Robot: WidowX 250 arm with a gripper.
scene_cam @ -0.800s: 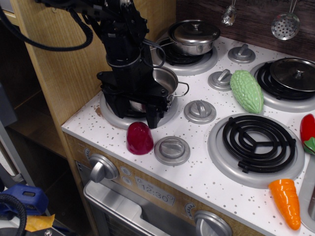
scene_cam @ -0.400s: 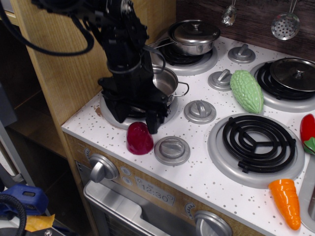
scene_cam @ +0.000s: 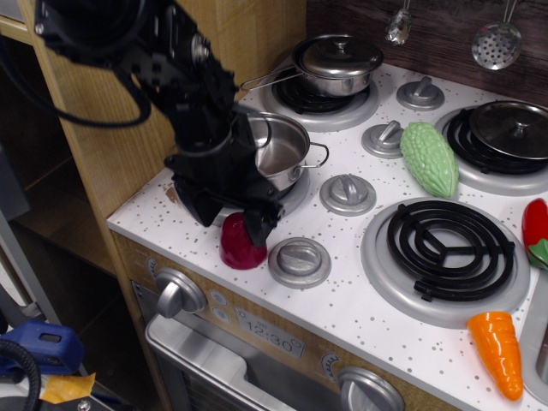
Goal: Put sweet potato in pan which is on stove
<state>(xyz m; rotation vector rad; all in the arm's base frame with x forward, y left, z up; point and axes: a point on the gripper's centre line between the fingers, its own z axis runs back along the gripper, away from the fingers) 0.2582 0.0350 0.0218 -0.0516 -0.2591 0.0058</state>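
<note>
The dark red sweet potato (scene_cam: 239, 251) sits on the white speckled stove top (scene_cam: 342, 291) at the front left, next to a silver knob (scene_cam: 300, 262). My black gripper (scene_cam: 229, 219) hangs low just over and behind it, jaws open. One fingertip (scene_cam: 259, 228) overlaps the sweet potato's upper right; the other (scene_cam: 202, 211) is to its left. I cannot tell whether they touch it. The small shiny steel pan (scene_cam: 281, 147), lidless, stands on the front-left burner just behind the gripper, partly hidden by the arm.
A lidded steel pot (scene_cam: 337, 62) sits on the back-left burner and a flat dark lidded pan (scene_cam: 512, 128) at the back right. A green bumpy vegetable (scene_cam: 429, 157), a red pepper (scene_cam: 536, 231) and an orange carrot (scene_cam: 498, 352) lie to the right. A wooden wall (scene_cam: 103, 128) stands at the left.
My gripper has moved down to the sweet potato. The pan's inside now shows. The sweet potato has not moved.
</note>
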